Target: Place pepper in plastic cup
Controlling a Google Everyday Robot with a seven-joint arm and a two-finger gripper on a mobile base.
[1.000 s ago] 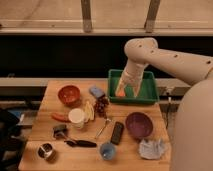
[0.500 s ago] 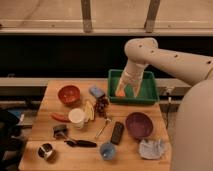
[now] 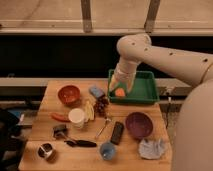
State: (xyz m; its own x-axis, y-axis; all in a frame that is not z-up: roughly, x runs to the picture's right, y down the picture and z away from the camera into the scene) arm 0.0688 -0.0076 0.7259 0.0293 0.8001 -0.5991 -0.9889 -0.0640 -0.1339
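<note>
The pepper (image 3: 59, 117) is a slim red-orange chili lying on the wooden table (image 3: 40, 130) at the left, just left of a cream-white cup (image 3: 76, 118). The plastic cup (image 3: 107, 150) is small and light blue. It stands upright near the table's front edge, in the middle. My gripper (image 3: 119, 88) hangs from the white arm over the left part of the green tray (image 3: 140, 90) at the back. It is right above a small rounded orange item (image 3: 120, 92) and far from both pepper and cup.
An orange bowl (image 3: 69, 94), a blue sponge (image 3: 96, 91), grapes (image 3: 102, 105) and a banana (image 3: 89, 110) lie mid-table. A purple bowl (image 3: 138, 124), black remote (image 3: 117, 132), white cloth (image 3: 151, 148), metal tin (image 3: 46, 150) and a dark utensil (image 3: 80, 143) are at the front.
</note>
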